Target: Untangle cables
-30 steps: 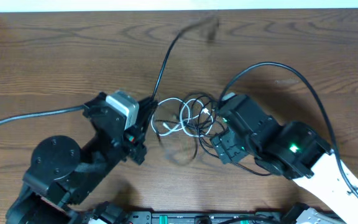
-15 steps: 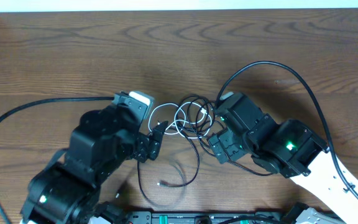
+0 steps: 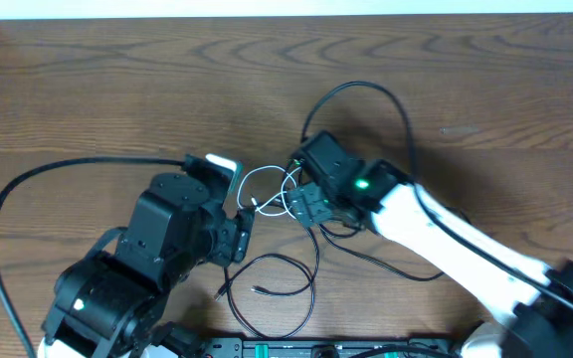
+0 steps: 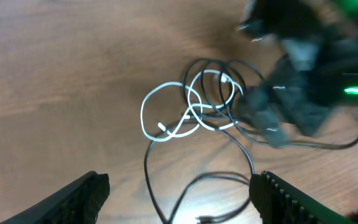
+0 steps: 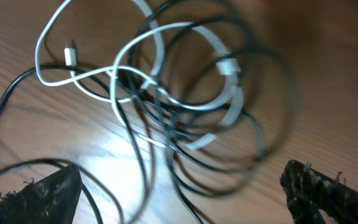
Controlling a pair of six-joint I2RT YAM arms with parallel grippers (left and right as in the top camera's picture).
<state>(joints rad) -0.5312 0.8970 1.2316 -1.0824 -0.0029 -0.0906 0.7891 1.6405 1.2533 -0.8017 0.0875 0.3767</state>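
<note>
The cables sit as a small tangle just short of the middle of the wooden table [image 3: 117,89], between the two arms. The white cable [image 4: 143,117] makes an open loop on the 9 o'clock side of the knot, with one small plug [image 4: 161,129] lying inside that loop. It then crosses into the black cables [image 4: 213,61], which form several stacked rings on the 3 o'clock side. In the right wrist view a second white plug [image 5: 225,65] rests on top of those black rings, and the white cord weaves over and under them.

From the tangle one black cord runs out toward 6 o'clock and opens into a loose loop on bare wood. A small black plug [image 3: 257,290] lies inside this loop, and another cable end lies just outside it at 9 o'clock.

The left fingers [image 4: 79,196] are spread wide with nothing gripped. They sit at about 7 o'clock from the knot, and only the trailing black cord passes across the gap between them. The right fingers [image 5: 42,193] are also spread wide and grip nothing. They are at the 3 o'clock edge of the tangle, right at the black rings. That arm is blurred in the left wrist view, so I cannot tell whether it touches the cords.
</note>
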